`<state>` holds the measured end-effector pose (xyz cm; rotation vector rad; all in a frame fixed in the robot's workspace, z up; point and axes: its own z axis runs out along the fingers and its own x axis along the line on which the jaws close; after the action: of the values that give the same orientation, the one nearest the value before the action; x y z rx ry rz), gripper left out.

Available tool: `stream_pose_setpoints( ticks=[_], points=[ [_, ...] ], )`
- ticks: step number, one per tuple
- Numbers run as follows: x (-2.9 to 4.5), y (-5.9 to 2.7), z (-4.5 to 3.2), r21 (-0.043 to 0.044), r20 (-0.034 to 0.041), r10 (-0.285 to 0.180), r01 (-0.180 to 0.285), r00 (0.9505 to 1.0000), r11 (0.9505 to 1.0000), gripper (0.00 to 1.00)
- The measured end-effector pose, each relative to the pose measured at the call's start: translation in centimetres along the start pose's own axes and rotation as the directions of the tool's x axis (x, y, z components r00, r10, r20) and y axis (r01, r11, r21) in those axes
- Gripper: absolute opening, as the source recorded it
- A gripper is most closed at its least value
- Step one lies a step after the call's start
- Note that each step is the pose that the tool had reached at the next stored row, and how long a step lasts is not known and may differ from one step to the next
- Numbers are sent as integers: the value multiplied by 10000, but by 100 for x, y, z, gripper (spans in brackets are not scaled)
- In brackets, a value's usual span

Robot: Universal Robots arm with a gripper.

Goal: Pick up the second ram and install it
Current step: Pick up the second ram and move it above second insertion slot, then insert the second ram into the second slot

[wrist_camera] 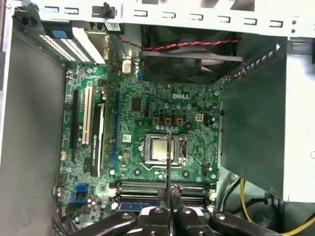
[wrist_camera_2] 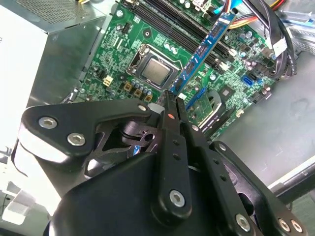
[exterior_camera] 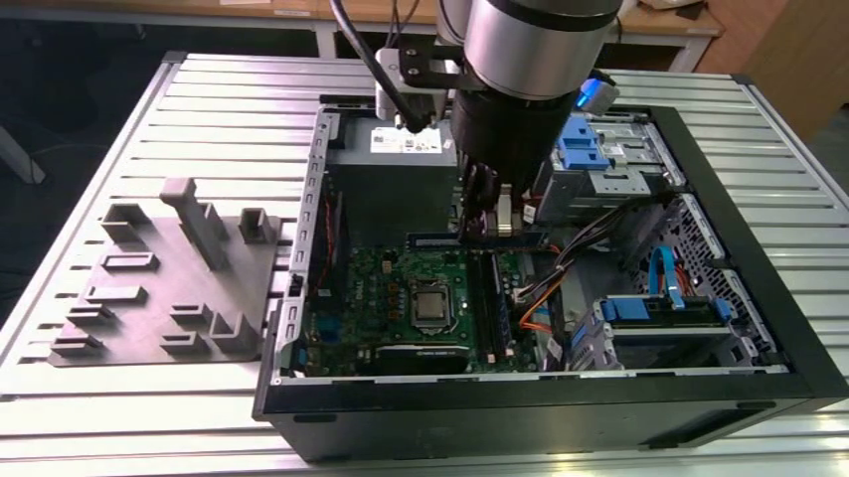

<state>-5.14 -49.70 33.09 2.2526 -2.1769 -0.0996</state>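
Blue-green second ram (wrist_camera_2: 204, 49) clamped in my gripper (wrist_camera_2: 171, 98) above motherboard (wrist_camera_2: 123, 44): likely light, stiff, fragile; best gripped along bare long edges.

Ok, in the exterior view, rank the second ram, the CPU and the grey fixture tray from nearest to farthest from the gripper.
1. The second ram: clamped in the gripper itself.
2. The CPU: mid-motherboard, lower in the exterior view.
3. The grey fixture tray: outside the case, at the exterior view's left.
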Motion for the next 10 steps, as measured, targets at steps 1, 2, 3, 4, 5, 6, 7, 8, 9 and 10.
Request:
stream_pose_setpoints(
  ticks=[1, 2, 3, 4, 5, 6, 7, 8, 9, 10],
  points=[
    [0, 0, 0, -1, -1, 0, 0, 10000, 10000, 10],
    [0, 0, 3, 0, 1, 0, 0, 10000, 10000, 10],
    [0, 0, 5, 0, 0, 0, 0, 10000, 10000, 10],
    [0, 0, 5, 0, 1, 0, 0, 10000, 10000, 10],
    [0, 0, 5, 0, 1, 0, 0, 10000, 10000, 10],
    [0, 0, 5, 0, 0, 0, 0, 10000, 10000, 10],
    [0, 0, 5, 0, 0, 0, 0, 10000, 10000, 10],
    [0, 0, 6, 0, 1, 0, 0, 10000, 10000, 10],
    [0, 0, 6, 0, 0, 0, 0, 10000, 10000, 10],
    [0, 0, 6, 0, 0, 0, 0, 10000, 10000, 10]
  ],
)
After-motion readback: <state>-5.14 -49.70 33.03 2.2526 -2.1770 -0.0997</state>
